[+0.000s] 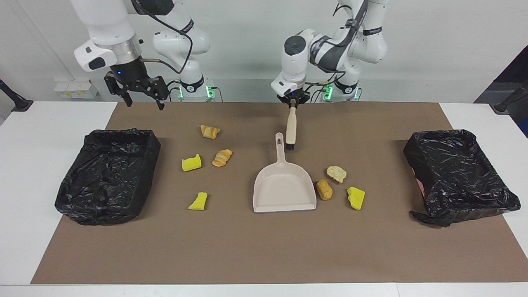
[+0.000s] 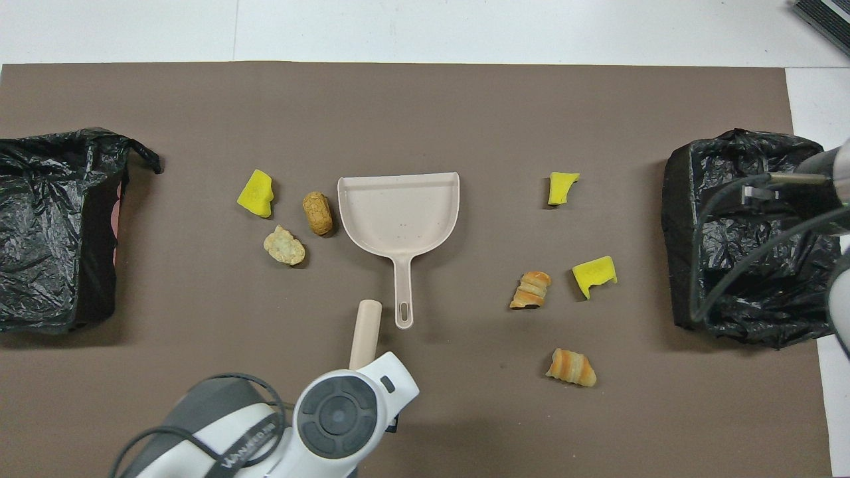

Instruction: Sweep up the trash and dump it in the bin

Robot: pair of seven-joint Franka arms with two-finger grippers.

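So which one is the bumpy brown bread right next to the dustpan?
Find the beige dustpan in the middle of the brown mat. Three bits lie beside it toward the left arm's end: the brown bread is the one closest to the pan's side. It is a golden-brown oval with a criss-cross crust, unlike the pale bread and the yellow chunk nearby.

In the overhead view the left gripper was hidden beneath its own wrist housing. The bin (image 2: 46, 226) at the left arm's end was cut by the frame edge, and cables (from the right arm) covered part of the other bin (image 2: 704, 199).
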